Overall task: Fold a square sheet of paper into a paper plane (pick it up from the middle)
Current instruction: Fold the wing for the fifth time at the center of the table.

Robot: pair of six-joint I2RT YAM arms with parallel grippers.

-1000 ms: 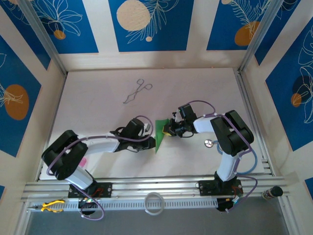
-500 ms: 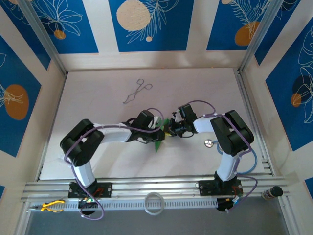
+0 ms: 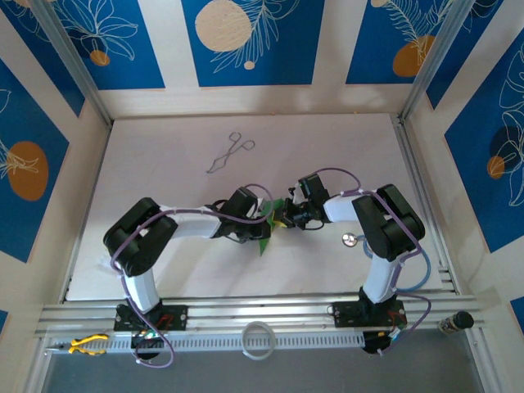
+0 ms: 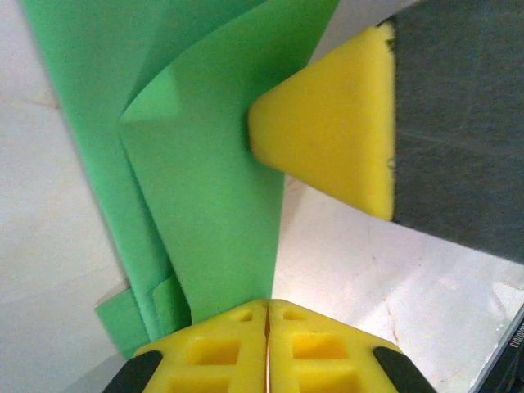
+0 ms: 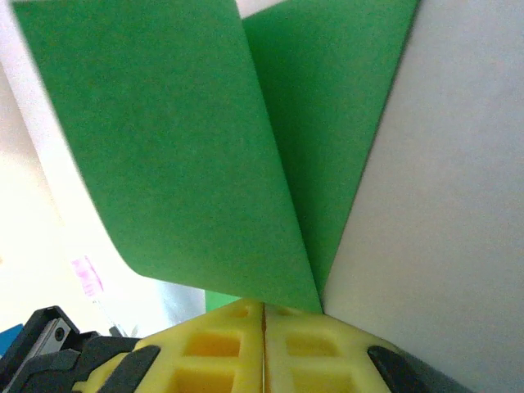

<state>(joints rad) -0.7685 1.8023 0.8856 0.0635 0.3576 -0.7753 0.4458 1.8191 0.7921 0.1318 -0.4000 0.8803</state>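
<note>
Since a fold can only be set with the paper braced from two sides, the left gripper (image 4: 268, 314) is pinched shut on one edge of the green sheet of paper (image 4: 205, 196). The right gripper (image 5: 262, 314) is clamped on it from the opposite side. The sheet stands up between them over the middle of the table (image 3: 164, 155), its layers splayed. I judge this a mid-fold hold. Counted: one sheet, two grippers, and one pair of forceps (image 3: 230, 153) well apart.
</note>
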